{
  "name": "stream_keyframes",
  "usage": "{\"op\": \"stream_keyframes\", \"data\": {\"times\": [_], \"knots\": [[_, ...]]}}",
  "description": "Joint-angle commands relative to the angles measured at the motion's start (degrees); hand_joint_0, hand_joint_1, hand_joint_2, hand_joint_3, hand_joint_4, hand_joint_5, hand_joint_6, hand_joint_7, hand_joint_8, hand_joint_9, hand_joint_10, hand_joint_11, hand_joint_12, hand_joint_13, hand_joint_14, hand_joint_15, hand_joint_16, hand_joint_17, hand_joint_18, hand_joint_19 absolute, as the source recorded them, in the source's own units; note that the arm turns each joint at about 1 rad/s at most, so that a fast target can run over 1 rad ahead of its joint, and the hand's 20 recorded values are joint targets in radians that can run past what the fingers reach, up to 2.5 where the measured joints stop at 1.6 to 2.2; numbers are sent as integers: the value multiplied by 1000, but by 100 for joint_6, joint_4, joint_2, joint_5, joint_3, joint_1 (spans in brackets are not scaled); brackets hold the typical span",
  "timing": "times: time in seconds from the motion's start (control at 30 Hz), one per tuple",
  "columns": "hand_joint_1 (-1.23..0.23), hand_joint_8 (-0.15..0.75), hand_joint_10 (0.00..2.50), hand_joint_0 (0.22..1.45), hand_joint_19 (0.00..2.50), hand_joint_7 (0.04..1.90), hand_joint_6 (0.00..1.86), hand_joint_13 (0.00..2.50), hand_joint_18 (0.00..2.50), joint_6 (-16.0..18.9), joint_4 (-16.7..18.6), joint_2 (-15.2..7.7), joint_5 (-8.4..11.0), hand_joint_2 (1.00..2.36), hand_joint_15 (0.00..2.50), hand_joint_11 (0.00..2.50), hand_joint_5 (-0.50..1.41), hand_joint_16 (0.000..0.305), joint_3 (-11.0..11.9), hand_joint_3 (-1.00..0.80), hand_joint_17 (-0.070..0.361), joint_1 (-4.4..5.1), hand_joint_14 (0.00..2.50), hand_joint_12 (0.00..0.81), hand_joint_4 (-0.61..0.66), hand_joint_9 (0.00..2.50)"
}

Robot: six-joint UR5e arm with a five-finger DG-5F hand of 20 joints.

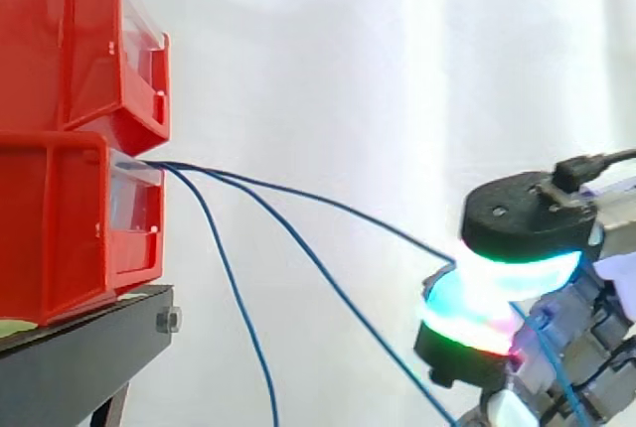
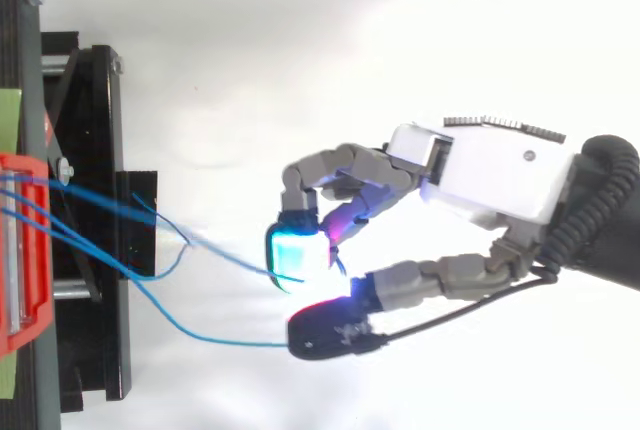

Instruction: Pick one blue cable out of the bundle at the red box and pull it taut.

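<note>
Side view: hand [image 1: 527, 218] low at the right, well out from the red box [image 1: 60, 228] on the black stand [image 1: 89, 348]. Fingers [image 2: 298, 253] curled and pinching one blue cable [image 1: 328, 204] between two glowing pads. Runs from the box front to the pinch in a nearly straight line with only a slight sag, so probably close to taut but not quite there.

Two slack cables [image 1: 234, 288] hanging beside it, the nearer one dropping away under the hand. In the top view, one of them [image 2: 220, 340] reaching right up to the dark thumb tip [image 2: 330, 335]; cannot tell whether touching or caught.

Risks from here:
- Dragging that second cable along, if snagged on the thumb.
- Losing the thin cable from between the pads under more pull.
- Tugging the box forward on the stand through too hard a pull.
</note>
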Motion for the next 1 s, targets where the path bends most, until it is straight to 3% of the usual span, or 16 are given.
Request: {"op": "stream_keyframes", "data": {"times": [0.0, 0.1, 0.17, 0.47, 0.97], "knots": [[-792, 309, 14, 582, 121, 1310, 803, 370, 435, -6, 330, 284, -81, 1024, 0, 518, -110, 66, -433, -154, 149, -7, 0, 433, 55, 824], [-792, 303, 14, 581, 119, 1316, 803, 365, 436, -24, 620, 407, 16, 1023, 2, 494, -110, 66, -662, -151, 150, -7, 0, 431, 54, 791], [-793, 301, 13, 582, 118, 1310, 804, 363, 436, 3, 690, 407, 69, 1023, 4, 478, -110, 66, -688, -154, 150, -16, 0, 431, 51, 765], [-792, 296, 13, 584, 129, 1308, 804, 351, 436, 64, 470, 407, 104, 1023, 1, 445, -111, 66, -679, -158, 149, -33, 0, 428, 54, 735], [-794, 296, 10, 585, 128, 1304, 803, 341, 435, 20, 681, 398, 113, 1023, 2, 423, -111, 66, -679, -160, 148, -16, 0, 427, 42, 716]]}}
